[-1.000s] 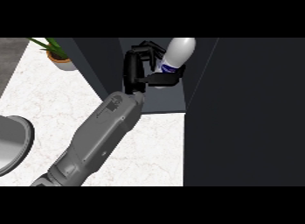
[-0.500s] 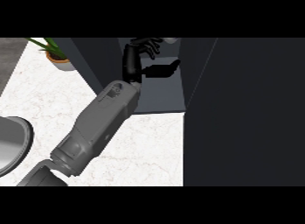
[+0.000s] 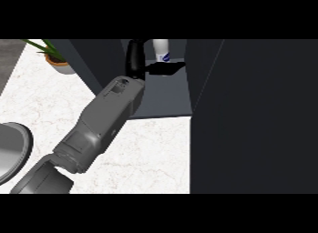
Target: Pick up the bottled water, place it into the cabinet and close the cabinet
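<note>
Head view, described left to right with the cabinet (image 3: 154, 98) as landmark. Far left of the cabinet, a grey round vessel (image 3: 3, 152) sat at the picture's edge on the white marbled surface (image 3: 148, 154). Up and left of the cabinet stood a small potted plant (image 3: 57, 61). One grey forearm (image 3: 104, 123) rose diagonally from the lower left into the cabinet's opening; which arm it was could not be settled from this view, though it is taken as the left hand (image 3: 137, 63). The hand's palm pointed straight up and its thumb stretched sideways, so it was open and gripped nothing. Just right of the hand, deep inside the cabinet, the bottled water (image 3: 162, 49) stood upright on the cabinet floor, seemingly apart from the fingers but close to the thumb. Right of the opening, the dark cabinet door (image 3: 262, 113) stood open. The other hand was not visible.

Risk, as a judgement: on withdrawal the outstretched thumb could catch the bottle and tip it. Swinging the door before the forearm is out would trap it.
</note>
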Controlling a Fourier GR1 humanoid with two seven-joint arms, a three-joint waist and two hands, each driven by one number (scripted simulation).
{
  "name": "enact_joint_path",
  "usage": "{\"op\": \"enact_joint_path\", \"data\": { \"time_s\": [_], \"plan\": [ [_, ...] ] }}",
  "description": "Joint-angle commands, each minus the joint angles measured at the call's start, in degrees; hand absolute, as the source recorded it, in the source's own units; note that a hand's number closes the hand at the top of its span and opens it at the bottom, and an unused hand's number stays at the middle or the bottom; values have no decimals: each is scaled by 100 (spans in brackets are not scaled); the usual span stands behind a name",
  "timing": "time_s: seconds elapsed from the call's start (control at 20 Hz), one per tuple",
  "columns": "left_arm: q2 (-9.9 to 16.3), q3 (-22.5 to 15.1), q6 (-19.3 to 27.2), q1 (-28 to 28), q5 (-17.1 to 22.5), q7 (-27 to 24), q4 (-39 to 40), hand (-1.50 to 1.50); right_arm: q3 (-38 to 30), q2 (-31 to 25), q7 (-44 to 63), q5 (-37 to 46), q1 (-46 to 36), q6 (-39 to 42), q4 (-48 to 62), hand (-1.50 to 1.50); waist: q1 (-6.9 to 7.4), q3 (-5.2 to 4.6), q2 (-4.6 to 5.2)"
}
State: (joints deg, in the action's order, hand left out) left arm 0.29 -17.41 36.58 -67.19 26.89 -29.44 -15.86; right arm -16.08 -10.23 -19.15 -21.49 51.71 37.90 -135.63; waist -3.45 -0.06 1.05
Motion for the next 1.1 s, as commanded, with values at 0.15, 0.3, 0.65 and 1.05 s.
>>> {"op": "enact_joint_path", "data": {
  "time_s": [0.15,0.3,0.65,1.05],
  "plan": [
    [39,298,-415,-293,107,-63,104,-150,-35,37,277,-418,-98,-124,-447,-150,125,0,-36],
    [-25,493,-711,-114,256,-643,-157,-150,-37,7,440,-441,-89,-268,-625,-150,141,-5,-31],
    [-28,404,-1555,258,516,-566,-868,-150,-139,-38,641,-657,26,-353,-770,-150,238,-3,-100],
    [-29,-123,-1437,1172,560,50,-2272,-150,323,350,593,-247,239,-222,-970,-150,345,-1,-152]
  ]
}}
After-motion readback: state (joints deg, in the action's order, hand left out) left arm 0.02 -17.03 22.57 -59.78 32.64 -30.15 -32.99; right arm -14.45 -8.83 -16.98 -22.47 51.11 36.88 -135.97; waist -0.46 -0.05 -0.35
